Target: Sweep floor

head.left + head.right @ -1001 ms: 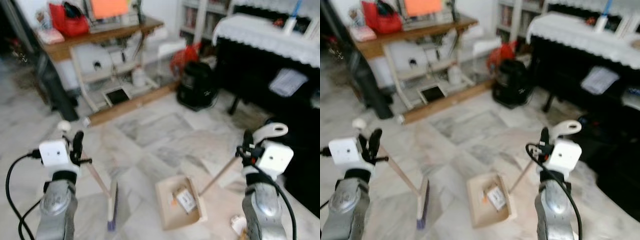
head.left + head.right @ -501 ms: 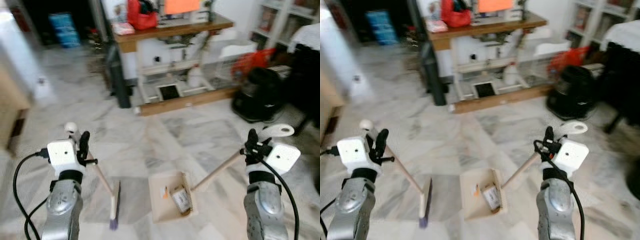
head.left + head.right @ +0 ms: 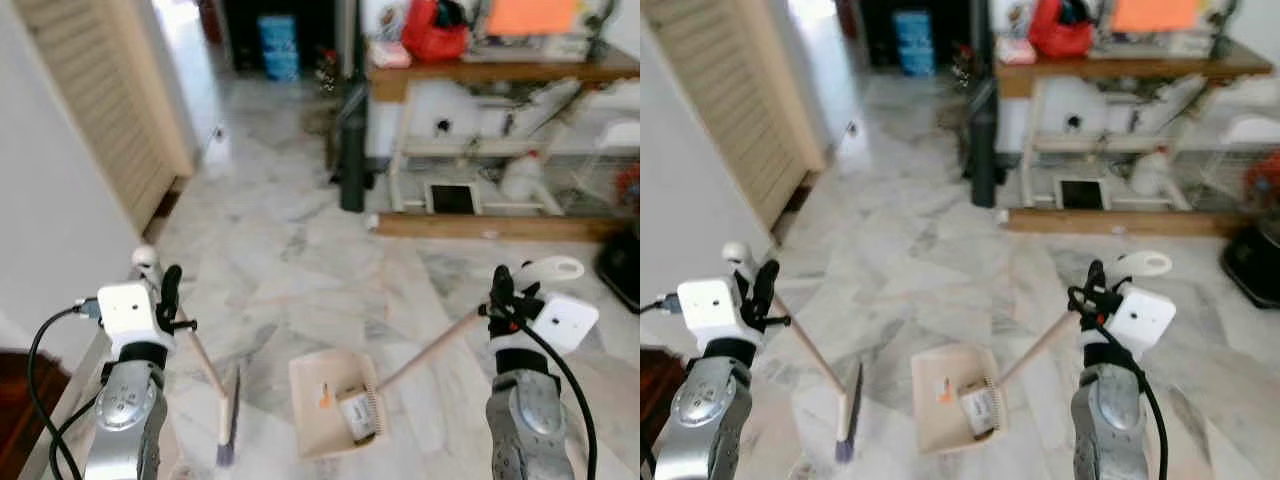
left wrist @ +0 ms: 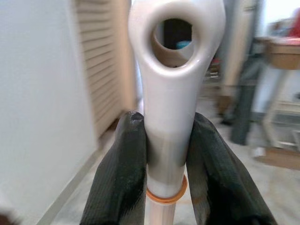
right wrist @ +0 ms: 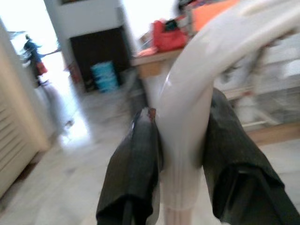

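My left gripper (image 3: 165,290) is shut on the white top of a broom handle (image 4: 169,117); its wooden shaft slants down to the broom head (image 3: 228,428), which rests on the marble floor. On the right, my right gripper (image 3: 503,292) is shut on the white looped end of the dustpan handle (image 5: 187,154). That handle runs down to a beige dustpan (image 3: 330,400) lying on the floor between the arms. Some litter (image 3: 355,414) sits in the pan.
A white wall and a slatted door (image 3: 110,110) stand close on the left. Ahead on the right is a wooden table (image 3: 490,75) with a red bag (image 3: 435,35) and shelving beneath it. A dark upright object (image 3: 352,160) stands by the table leg. A black bin (image 3: 622,275) sits at the right edge.
The whole view has swung to the left: the table and black bin slid to the right, and the wall and slatted door came in. Both grippers keep their grips.
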You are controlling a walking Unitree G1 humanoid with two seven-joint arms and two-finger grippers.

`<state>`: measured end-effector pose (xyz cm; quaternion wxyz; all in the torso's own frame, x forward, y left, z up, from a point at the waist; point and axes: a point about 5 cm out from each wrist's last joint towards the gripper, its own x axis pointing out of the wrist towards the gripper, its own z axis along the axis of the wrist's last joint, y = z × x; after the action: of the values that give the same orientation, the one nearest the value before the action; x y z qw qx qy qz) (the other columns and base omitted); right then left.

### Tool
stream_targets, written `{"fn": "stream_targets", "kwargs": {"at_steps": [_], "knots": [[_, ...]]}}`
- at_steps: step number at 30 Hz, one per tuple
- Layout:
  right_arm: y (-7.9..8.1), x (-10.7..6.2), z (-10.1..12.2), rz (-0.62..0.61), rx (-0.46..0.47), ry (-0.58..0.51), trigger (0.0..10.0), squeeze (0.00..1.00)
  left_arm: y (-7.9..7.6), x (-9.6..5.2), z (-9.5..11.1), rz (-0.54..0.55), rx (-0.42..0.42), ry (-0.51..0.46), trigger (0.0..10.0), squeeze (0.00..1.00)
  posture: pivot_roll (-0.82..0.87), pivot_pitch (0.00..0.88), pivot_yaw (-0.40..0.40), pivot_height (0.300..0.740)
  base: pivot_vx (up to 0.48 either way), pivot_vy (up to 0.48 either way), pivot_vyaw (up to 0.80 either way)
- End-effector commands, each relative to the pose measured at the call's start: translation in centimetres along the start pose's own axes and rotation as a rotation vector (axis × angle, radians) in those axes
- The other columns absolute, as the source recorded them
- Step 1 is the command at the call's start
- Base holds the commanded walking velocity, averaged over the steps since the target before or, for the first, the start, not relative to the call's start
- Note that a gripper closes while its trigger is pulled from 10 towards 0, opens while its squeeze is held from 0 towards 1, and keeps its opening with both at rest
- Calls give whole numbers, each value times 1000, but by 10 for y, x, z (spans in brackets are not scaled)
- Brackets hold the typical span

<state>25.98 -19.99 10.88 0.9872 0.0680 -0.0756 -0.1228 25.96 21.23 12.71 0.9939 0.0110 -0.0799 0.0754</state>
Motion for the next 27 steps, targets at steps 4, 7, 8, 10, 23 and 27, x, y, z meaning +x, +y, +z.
{"fn": "stream_targets", "kwargs": {"at_steps": [4, 7, 8, 10, 23, 27], "knots": [[6, 7, 13, 25, 21, -60, 10000, 0, 2, 3, 7, 11, 18, -36, 10000, 0, -24, 0, -4, 740, 0, 0, 800], [4, 10, 15, 31, 12, -66, 10000, 0, -1, 3, 4, 13, 10, -29, 10000, 0, -30, 0, -12, 740, 0, 0, 729], [3, 11, 15, 34, 11, -66, 10000, 0, -2, 2, 3, 12, 8, -27, 10000, 0, -30, 0, -12, 740, 0, 0, 431], [3, 13, 15, 57, 19, -57, 10000, 0, -6, 2, 2, 1, 8, -29, 10000, 0, -29, 0, -16, 740, 0, 0, 216], [16, 23, 19, 244, -34, -69, 10000, 0, -12, 5, 4, -13, 10, -43, 10000, 0, -27, 0, -21, 740, 0, 0, 0], [22, 24, 19, 267, -20, -71, 10000, 0, -11, 5, 5, -13, 10, -45, 10000, 0, -27, 0, -18, 740, 0, 0, 0]]}}
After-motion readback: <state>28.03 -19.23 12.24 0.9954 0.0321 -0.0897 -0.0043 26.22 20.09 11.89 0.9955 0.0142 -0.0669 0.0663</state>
